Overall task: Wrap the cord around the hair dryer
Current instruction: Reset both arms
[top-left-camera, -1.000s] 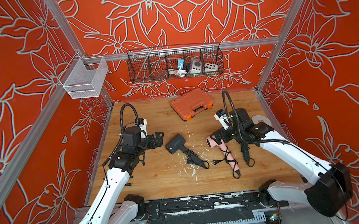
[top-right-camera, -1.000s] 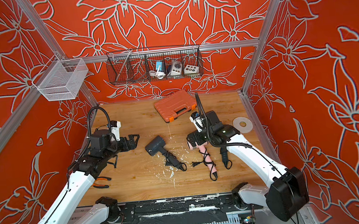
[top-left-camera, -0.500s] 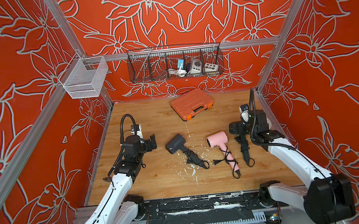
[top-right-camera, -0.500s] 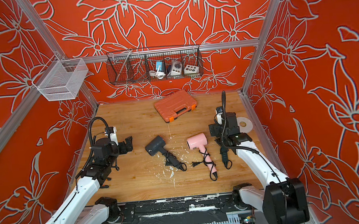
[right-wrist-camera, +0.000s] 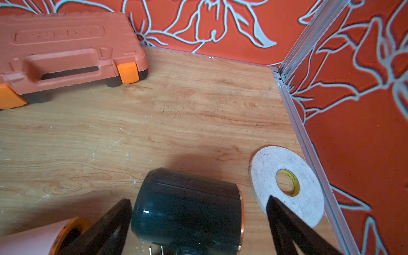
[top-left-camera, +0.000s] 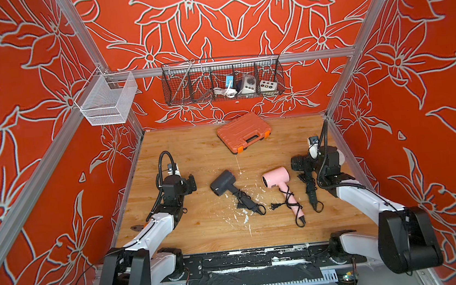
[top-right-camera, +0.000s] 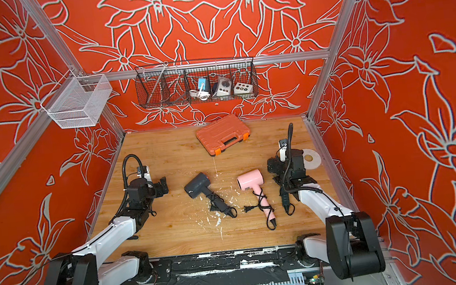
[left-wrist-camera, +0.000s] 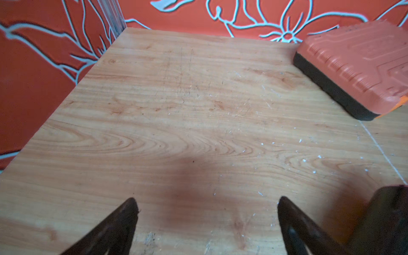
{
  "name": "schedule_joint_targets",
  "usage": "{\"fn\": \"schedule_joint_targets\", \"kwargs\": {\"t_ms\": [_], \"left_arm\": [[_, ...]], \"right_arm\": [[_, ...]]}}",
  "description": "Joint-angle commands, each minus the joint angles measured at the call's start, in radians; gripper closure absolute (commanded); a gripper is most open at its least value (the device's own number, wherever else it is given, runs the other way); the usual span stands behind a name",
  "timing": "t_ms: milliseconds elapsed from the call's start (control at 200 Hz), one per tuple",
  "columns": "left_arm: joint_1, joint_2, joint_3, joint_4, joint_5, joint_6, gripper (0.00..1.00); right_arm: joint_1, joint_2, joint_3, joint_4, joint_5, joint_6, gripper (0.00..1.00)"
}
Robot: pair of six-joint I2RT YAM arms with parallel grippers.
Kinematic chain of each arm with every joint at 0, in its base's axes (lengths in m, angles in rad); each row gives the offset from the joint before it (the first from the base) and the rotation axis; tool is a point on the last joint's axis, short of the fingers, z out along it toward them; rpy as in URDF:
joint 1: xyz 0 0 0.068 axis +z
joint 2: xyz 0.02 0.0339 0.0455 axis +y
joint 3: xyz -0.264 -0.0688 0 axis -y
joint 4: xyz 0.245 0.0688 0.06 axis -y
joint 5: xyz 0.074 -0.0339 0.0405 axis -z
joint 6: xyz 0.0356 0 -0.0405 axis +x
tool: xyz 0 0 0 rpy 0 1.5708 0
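- Dryers, three of them, lie in a row across the wooden table point(top-left-camera: 194, 158), and you can see all three in both top views.
- The pink hair dryer point(top-left-camera: 275, 177) sits in the middle. Its black cord point(top-left-camera: 288, 197) is criss-crossed around the handle, and the plug point(top-left-camera: 274, 206) rests on the wood just beside it.
- The grey hair dryer point(top-left-camera: 222, 182) is toward your left arm, with its own cord bunched around the handle.
- The black hair dryer point(right-wrist-camera: 187, 209) is under your right arm, and its handle also carries cord loops.
- Your right gripper point(right-wrist-camera: 198, 202) has its jaws spread wide. In the wrist view the black dryer's barrel lies between them, but you cannot tell from it whether either finger touches the barrel.
- Your left gripper point(left-wrist-camera: 206, 203) is also spread wide and holds nothing, with only bare wood between its fingers. It is well apart from the grey dryer.
- An orange case point(top-left-camera: 243, 131) lies closed near the back wall.
- A tape roll point(right-wrist-camera: 284, 183) lies flat by the right-hand rail, just beside the black dryer.
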Motion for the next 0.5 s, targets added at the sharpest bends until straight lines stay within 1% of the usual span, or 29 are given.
{"fn": "schedule_joint_targets", "kwargs": {"t_ms": [0,105,185,225,290,380,455,495], "left_arm": [[0.014,0.040,-0.025,0.150,-0.031,0.025,0.04],[0.028,0.082,-0.034,0.214,-0.031,0.037,0.04],[0.049,0.117,-0.039,0.275,-0.004,0.050,0.05],[0.058,0.134,-0.035,0.278,0.005,0.043,0.05],[0.060,0.154,-0.044,0.309,0.012,0.044,0.06],[0.061,0.178,-0.051,0.339,0.012,0.043,0.06],[0.060,0.209,-0.049,0.358,0.012,0.043,0.06],[0.060,0.229,-0.048,0.371,0.012,0.042,0.06]], "right_arm": [[-0.006,0.018,-0.025,0.079,0.004,-0.024,0.02],[-0.006,0.038,-0.032,0.093,0.011,-0.039,0.02],[-0.006,0.061,-0.052,0.139,0.020,-0.046,0.02],[-0.006,0.077,-0.063,0.159,0.023,-0.045,0.02],[-0.007,0.107,-0.108,0.248,0.017,-0.050,0.02],[-0.007,0.134,-0.191,0.423,0.030,-0.045,0.02],[-0.007,0.118,-0.216,0.442,0.044,-0.043,0.02],[-0.007,0.123,-0.237,0.483,0.042,-0.043,0.02]]}}
